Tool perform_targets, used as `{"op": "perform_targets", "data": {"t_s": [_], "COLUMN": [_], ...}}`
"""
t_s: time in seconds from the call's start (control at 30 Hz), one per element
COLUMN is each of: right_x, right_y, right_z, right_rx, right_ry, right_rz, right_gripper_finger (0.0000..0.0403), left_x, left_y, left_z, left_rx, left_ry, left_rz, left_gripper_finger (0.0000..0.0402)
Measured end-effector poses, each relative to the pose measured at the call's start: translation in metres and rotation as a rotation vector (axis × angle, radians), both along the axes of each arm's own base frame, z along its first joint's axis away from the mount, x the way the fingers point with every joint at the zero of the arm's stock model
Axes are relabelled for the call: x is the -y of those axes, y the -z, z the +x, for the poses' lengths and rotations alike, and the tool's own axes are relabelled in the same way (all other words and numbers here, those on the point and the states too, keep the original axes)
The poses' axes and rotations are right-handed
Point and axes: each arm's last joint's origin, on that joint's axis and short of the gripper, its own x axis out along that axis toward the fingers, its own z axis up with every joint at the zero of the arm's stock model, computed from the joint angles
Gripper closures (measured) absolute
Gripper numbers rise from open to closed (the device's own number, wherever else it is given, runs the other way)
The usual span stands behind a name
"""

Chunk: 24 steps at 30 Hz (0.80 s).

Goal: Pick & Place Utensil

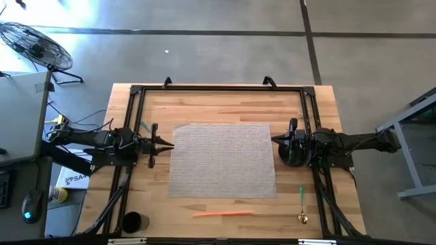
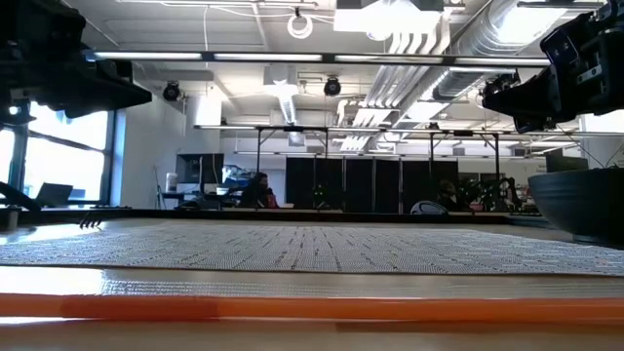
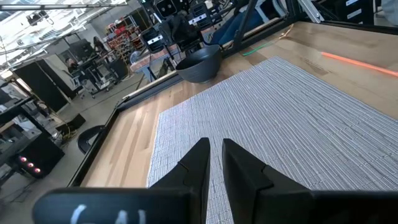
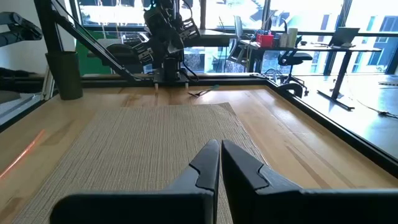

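Nothing done yet. I see both fingers narrow, empty: left gripper (image 1: 165, 144) and right gripper (image 1: 276, 140) at mat (image 1: 221, 160) edges. Spoon (image 1: 301, 204) lies on surface, well clear of right fingers; pick and place remain.

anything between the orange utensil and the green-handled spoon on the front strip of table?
Nothing: the high view shows bare wood between the orange utensil and the green-handled spoon, just off the grey placemat.
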Motion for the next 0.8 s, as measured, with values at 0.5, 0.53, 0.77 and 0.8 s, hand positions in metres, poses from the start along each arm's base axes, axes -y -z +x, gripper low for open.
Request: {"op": "perform_targets", "data": {"t_s": [0.5, 0.53, 0.77, 0.8], "right_x": [0.000, 0.000, -0.001, -0.001], "right_y": [-0.001, -0.001, -0.019, -0.022], "right_z": [0.000, 0.000, -0.001, -0.001], "right_rx": [-0.008, -0.001, 0.205, 0.235], "right_ry": [-0.004, -0.004, -0.039, -0.041], "right_rz": [-0.100, -0.100, 0.056, 0.075], "right_gripper_finger": [0.0391, 0.0391, 0.0391, 0.0391], "left_x": [0.000, 0.000, 0.000, 0.000], "left_y": [0.000, 0.000, 0.000, 0.000], "left_z": [0.000, 0.000, 0.000, 0.000], "left_rx": [0.000, 0.000, 0.000, 0.000], "left_ry": [0.000, 0.000, 0.000, 0.000], "left_rz": [0.000, 0.000, 0.000, 0.000], "left_gripper_finger": [0.0362, 0.0362, 0.0362, 0.0362]}}
